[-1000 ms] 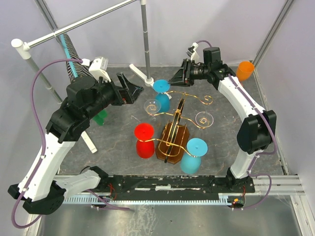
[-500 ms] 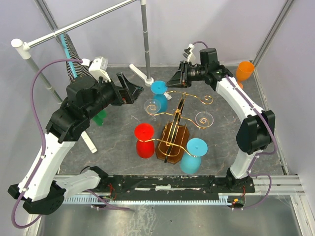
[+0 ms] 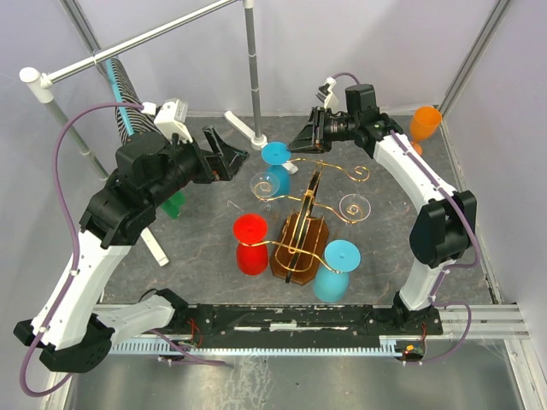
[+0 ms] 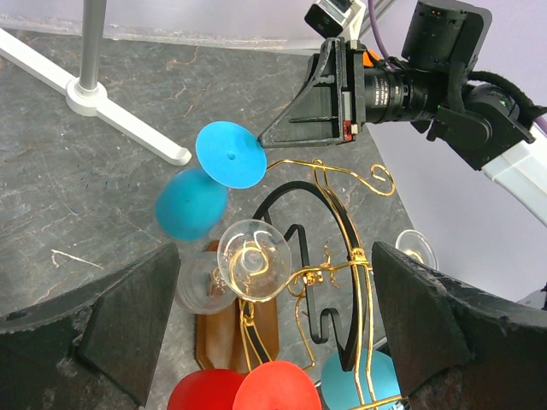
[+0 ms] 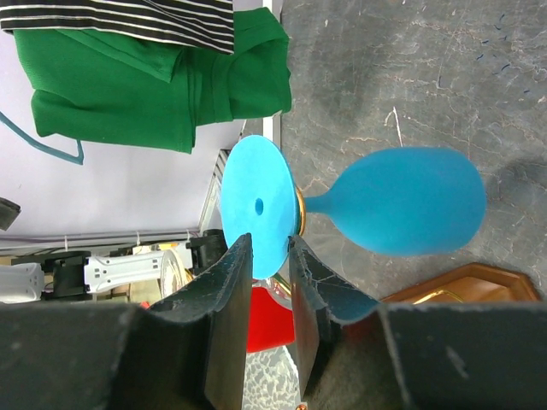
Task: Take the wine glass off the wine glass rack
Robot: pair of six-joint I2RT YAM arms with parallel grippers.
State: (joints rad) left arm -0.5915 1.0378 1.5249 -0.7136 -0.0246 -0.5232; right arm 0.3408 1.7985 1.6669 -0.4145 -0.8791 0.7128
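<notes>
Right gripper [image 5: 269, 248]: jaws stand narrow astride the foot of the turquoise plastic wine glass [image 5: 402, 201], which hangs bowl-down on the far-left arm of the gold wire rack with brown wooden base [image 3: 301, 242]. Can't tell if it's clamped. Pinch the foot firmly, then slide outward along the arm. Left gripper [image 3: 226, 152] hovers apart, wide open.

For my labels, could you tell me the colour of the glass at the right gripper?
The glass is blue, clearest in the right wrist view.
</notes>
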